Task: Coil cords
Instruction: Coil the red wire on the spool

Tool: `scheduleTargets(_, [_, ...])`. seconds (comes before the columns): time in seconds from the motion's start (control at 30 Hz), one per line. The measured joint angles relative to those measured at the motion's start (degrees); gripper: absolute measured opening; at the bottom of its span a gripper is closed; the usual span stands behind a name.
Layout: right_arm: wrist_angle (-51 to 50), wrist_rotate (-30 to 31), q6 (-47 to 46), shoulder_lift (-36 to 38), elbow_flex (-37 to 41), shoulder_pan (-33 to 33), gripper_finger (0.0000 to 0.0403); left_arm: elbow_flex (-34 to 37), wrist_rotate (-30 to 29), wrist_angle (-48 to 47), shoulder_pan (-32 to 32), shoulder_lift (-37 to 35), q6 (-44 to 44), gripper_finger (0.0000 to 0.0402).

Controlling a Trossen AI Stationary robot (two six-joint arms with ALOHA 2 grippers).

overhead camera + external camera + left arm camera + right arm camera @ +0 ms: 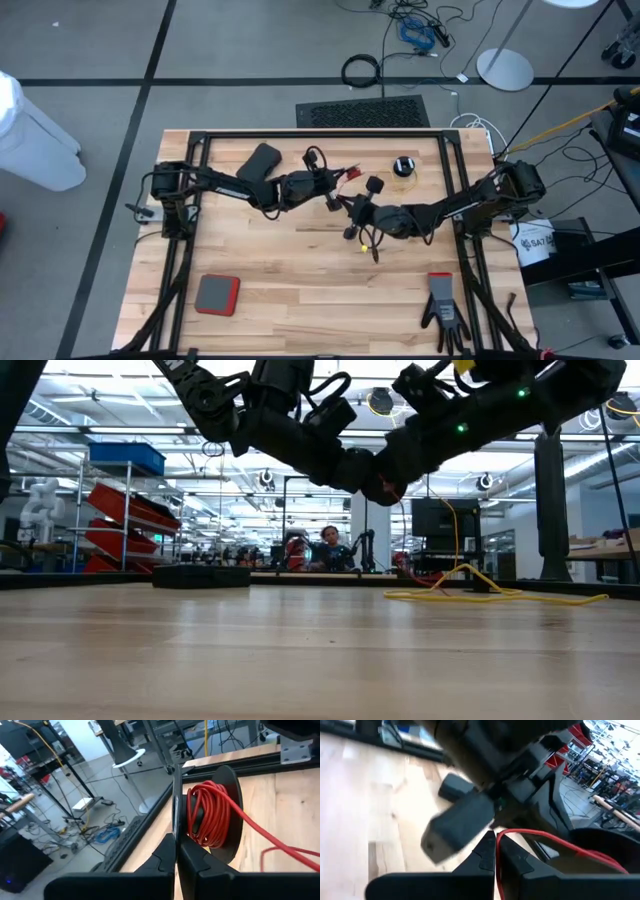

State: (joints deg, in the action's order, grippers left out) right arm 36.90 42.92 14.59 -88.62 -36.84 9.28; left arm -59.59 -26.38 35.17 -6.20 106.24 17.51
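The left gripper [176, 851] is clenched on the rim of the reel [220, 810]. The right gripper [495, 851] pinches the red cord [555, 841] just ahead. Keep the cord taut while winding.

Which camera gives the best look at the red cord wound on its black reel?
The left wrist view: the red cord fills it, coiled on the round black reel. The right wrist view shows one strand; the high view only tiny traces.
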Motion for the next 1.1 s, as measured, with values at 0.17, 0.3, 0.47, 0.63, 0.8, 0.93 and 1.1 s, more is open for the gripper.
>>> scheduleTargets(0.17, [-5.09,4.1,-0.15,0.0,0.02,1.71,0.0,0.0,2.57,0.03,0.0,0.0,-2.18,0.0004])
scheduleTargets(0.3, [-5.81,7.25,-0.15,0.0,0.02,2.51,0.0,0.0,5.55,1.22,-0.11,0.0,-5.49,0.0004])
scheduleTargets(0.47, [-6.87,12.02,0.05,0.0,0.04,2.46,0.0,0.0,8.41,4.6,-0.26,0.0,-10.17,0.0004])
scheduleTargets(0.63, [-8.78,15.04,-0.01,0.0,0.04,2.47,0.0,0.0,14.51,6.39,-2.36,-0.02,-16.95,0.0004])
scheduleTargets(0.8, [-11.33,17.14,-0.15,0.0,0.04,2.99,0.0,0.0,27.51,6.31,-5.85,-0.02,-25.09,0.0004])
scheduleTargets(0.93, [-12.94,17.13,-0.16,0.0,0.06,4.14,0.0,0.0,41.83,6.47,-8.82,-0.35,-29.42,0.0004])
scheduleTargets(1.1, [-15.01,16.68,-0.17,0.0,0.07,5.18,0.0,0.0,61.97,3.41,-11.84,-2.1,-30.75,0.0004])
